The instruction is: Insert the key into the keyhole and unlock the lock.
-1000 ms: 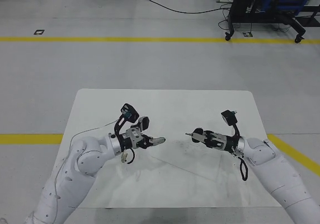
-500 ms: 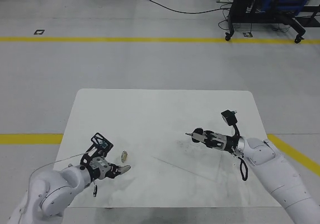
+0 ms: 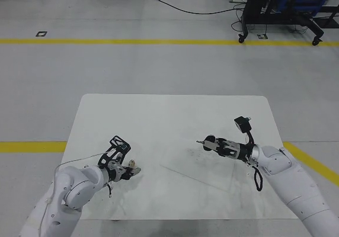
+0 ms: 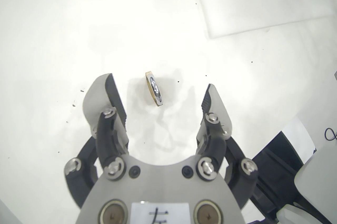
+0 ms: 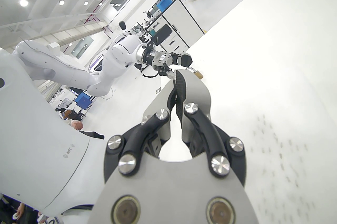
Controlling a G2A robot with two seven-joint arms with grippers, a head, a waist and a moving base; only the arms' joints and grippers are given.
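A small brass padlock [image 4: 154, 92] lies on the white table [image 3: 175, 112], lower left of the top view, just ahead of the released left gripper [image 3: 134, 172]. Centre right, the right gripper [image 3: 205, 143] clenches a thin silver key [image 3: 200, 142].

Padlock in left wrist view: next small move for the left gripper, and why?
Probably lower the left gripper and close on the padlock: it lies on the table, lined up between the open jaws, untouched.

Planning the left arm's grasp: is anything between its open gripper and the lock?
Nothing visible does: the lock sits alone on the table, straight ahead of the open left gripper, untouched.
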